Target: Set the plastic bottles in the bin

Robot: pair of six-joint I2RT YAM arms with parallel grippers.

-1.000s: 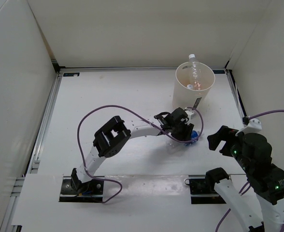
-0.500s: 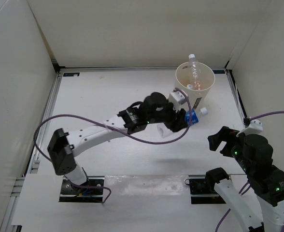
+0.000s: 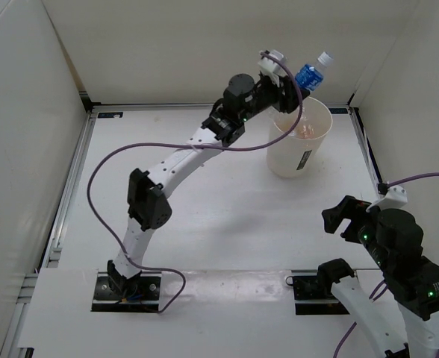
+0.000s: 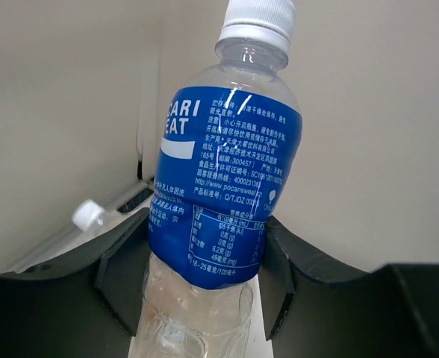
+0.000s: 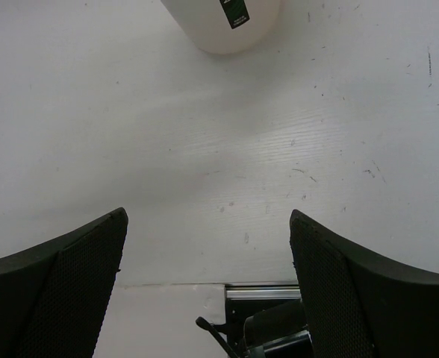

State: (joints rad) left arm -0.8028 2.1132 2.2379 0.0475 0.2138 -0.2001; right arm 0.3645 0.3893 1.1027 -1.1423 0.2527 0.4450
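Note:
My left gripper is shut on the clear bottle with the blue label and holds it high over the far rim of the cream-white bin. In the left wrist view the bottle stands cap up between the two black fingers, and the white cap of another bottle shows low at the left. Orange shows inside the bin; its other contents are hidden by the arm. My right gripper is open and empty above bare table, with the bin's base ahead of it.
White walls enclose the table on three sides, close behind the bin. The left arm's purple cable loops over the table's left half. A metal rail runs along the left edge. The right arm stays at the near right.
My left arm lifted the blue-labelled bottle off the table near the bin's base and carried it up and back, over the bin. The right arm has not moved.

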